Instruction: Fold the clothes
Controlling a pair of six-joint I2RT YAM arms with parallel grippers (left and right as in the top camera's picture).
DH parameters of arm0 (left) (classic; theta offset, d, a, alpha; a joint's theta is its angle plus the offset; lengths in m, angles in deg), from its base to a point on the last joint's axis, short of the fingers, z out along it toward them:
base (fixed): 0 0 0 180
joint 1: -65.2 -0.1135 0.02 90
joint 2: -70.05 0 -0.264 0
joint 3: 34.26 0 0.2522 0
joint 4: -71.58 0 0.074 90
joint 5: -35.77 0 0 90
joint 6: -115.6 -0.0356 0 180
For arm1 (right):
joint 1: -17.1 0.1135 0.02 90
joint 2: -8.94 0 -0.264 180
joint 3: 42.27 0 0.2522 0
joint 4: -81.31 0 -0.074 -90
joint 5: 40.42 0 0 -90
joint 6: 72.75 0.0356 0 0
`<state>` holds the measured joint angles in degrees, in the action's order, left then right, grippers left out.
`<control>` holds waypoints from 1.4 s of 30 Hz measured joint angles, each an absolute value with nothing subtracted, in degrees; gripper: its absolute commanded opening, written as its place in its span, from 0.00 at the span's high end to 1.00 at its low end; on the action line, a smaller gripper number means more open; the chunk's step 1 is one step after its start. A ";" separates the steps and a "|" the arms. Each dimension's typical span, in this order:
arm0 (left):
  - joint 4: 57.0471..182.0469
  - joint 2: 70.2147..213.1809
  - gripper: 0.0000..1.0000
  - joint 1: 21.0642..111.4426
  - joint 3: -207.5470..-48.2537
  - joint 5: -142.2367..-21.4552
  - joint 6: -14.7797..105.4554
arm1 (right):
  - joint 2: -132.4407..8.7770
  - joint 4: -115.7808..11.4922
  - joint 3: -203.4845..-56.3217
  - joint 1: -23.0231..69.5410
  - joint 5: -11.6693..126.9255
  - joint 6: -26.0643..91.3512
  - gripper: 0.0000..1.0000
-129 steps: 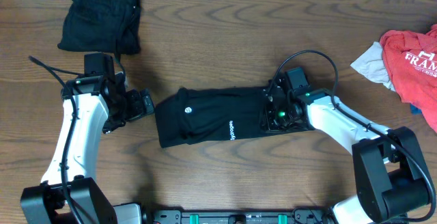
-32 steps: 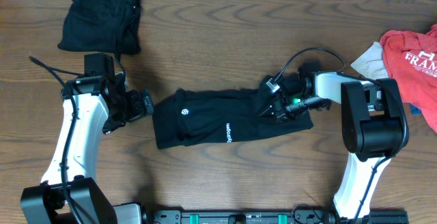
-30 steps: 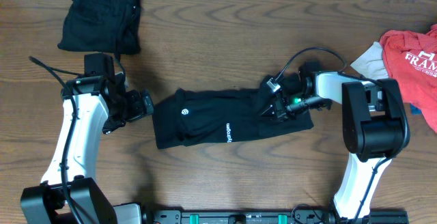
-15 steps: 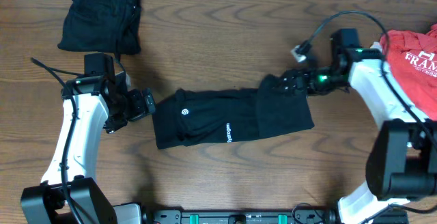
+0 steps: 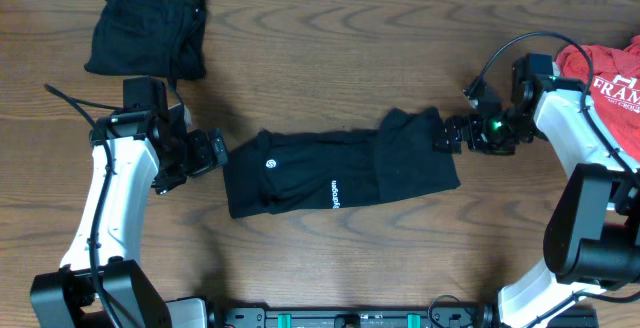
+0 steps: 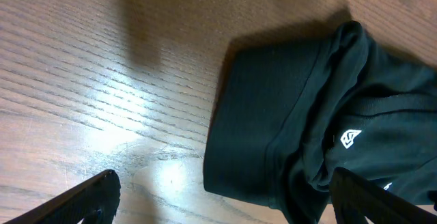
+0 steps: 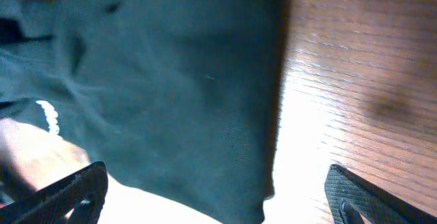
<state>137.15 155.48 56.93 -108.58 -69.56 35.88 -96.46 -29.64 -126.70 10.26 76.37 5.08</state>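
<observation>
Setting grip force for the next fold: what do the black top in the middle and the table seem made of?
Black top: soft matte knit fabric, likely jersey or a sports blend; it lies limp in folds and creases. Table: wood or wood-look laminate, smooth with slight sheen; grain lines and a glare patch show.

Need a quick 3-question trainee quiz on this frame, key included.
1. True or false: the right hand is shut on the black top.
2. Where is the red tee in the overhead view? A: far right. B: top left. C: on the black top.
3. Fill in: the top's white marks are a round logo and ___.
Key: 1 false, the hand is open beside the top's right edge; 2 A; 3 lettering.
</observation>
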 measured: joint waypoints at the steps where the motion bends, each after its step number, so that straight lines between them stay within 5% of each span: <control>1: 137.17 155.48 0.02 56.93 -108.58 -69.56 35.88 | -96.68 -30.01 -126.68 10.24 75.87 4.99 0.01; 20: 135.69 155.48 0.02 56.93 -107.51 -70.28 35.91 | -101.51 -32.96 -126.53 10.33 73.88 4.67 0.01; 42: 113.00 158.45 0.02 56.93 -90.94 -78.85 36.96 | -101.51 -32.64 -126.50 10.35 73.75 4.69 0.01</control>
<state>113.00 158.45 56.93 -90.94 -78.85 36.96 -101.51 -32.64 -126.50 10.35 73.75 4.69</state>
